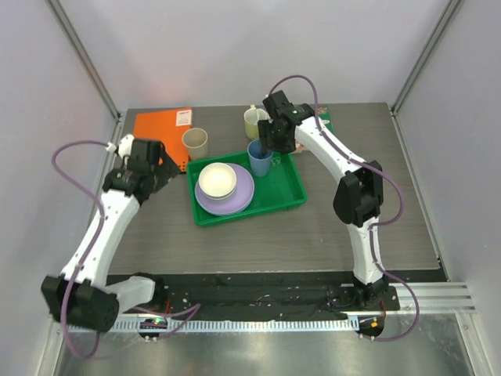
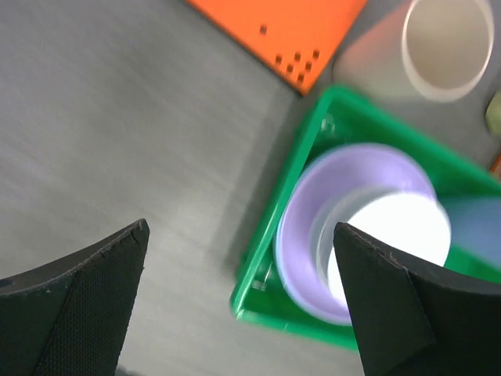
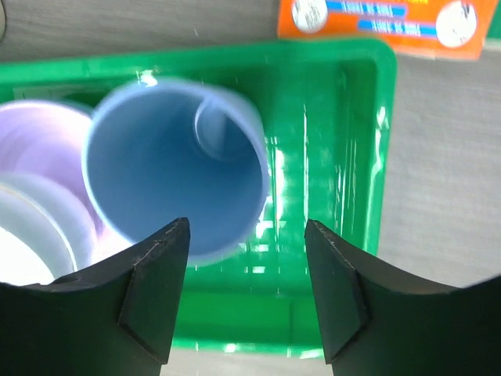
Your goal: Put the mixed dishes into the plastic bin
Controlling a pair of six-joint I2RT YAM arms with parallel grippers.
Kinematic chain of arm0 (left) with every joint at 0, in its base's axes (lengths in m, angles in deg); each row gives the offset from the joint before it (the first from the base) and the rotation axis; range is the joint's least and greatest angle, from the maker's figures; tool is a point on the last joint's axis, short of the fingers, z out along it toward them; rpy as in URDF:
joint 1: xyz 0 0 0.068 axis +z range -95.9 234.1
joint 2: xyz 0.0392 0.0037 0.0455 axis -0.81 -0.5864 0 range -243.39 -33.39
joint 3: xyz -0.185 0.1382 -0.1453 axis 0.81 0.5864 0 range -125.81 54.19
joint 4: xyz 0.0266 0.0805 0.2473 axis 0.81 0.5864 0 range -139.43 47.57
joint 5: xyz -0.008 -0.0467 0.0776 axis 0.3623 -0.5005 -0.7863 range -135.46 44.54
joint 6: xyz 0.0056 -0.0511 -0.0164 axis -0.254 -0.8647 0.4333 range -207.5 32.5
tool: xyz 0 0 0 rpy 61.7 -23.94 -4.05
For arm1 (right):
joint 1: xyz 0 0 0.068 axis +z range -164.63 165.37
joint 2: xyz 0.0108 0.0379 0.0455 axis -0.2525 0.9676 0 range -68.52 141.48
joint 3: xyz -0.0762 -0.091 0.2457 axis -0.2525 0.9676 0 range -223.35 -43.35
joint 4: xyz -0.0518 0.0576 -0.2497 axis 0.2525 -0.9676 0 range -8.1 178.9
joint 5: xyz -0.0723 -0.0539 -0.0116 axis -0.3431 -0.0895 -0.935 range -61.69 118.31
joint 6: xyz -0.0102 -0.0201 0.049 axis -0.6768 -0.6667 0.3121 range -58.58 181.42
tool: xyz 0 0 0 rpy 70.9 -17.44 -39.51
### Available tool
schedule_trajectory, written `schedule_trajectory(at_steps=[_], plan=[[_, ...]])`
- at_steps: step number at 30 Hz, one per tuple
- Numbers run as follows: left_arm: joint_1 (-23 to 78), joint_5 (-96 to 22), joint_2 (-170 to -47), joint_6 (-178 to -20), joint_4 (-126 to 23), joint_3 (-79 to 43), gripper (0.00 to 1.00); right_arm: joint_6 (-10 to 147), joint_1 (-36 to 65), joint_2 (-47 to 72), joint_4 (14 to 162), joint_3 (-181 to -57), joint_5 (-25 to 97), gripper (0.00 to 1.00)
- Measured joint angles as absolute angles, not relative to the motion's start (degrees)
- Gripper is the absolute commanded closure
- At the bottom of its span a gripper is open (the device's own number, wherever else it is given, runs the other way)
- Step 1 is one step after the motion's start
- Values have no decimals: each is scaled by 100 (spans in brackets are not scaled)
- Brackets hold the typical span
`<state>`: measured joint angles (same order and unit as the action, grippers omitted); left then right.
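Right arm is reaching across to the far side of the plastic bin point(image 1: 291, 197), right gripper point(image 3: 246, 235) pointing down with jaws apart, gripping nothing. Blue cup point(image 3: 176, 172) is standing upright in the bin just below it, beside the lilac plate point(image 1: 244, 196). Left arm is bending over the orange folder point(image 1: 160, 125), left gripper point(image 2: 239, 235) hanging wide open and empty.

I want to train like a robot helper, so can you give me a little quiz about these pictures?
1. True or false: the beige cup is in the bin.
2. What sits on the lilac plate? A bowl, B mug, C folder.
3. Fill in: the blue cup stands in the green ____.
Key: 1 false, the beige cup stands outside the bin; 2 A; 3 bin.
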<state>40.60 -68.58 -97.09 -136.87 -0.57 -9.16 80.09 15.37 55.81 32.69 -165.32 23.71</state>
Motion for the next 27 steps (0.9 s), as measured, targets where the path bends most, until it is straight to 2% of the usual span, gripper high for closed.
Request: schedule_trajectory(at_steps=[5,10,16,21,27], plan=[[4768,-6329,-11412,-13197,-264,-2286,0,8197,1524,4709,3289,-15754,2524,30],[5026,-5837,-13145,-12837,-284,-3783,3,8352,1522,3564,3318,-15341,2637,20],[5149,-5330,-14778,-12668,-184,-5259,6,8425,1489,2130,3621,-14248,2561,16],[5155,-5109,-15010,-12646,-146,-5327,8,8431,1255,1883,3667,-13529,2629,16],[5142,-4923,-15012,-12692,-212,-5313,20,8438,1052,1885,3717,-13297,2707,17]])
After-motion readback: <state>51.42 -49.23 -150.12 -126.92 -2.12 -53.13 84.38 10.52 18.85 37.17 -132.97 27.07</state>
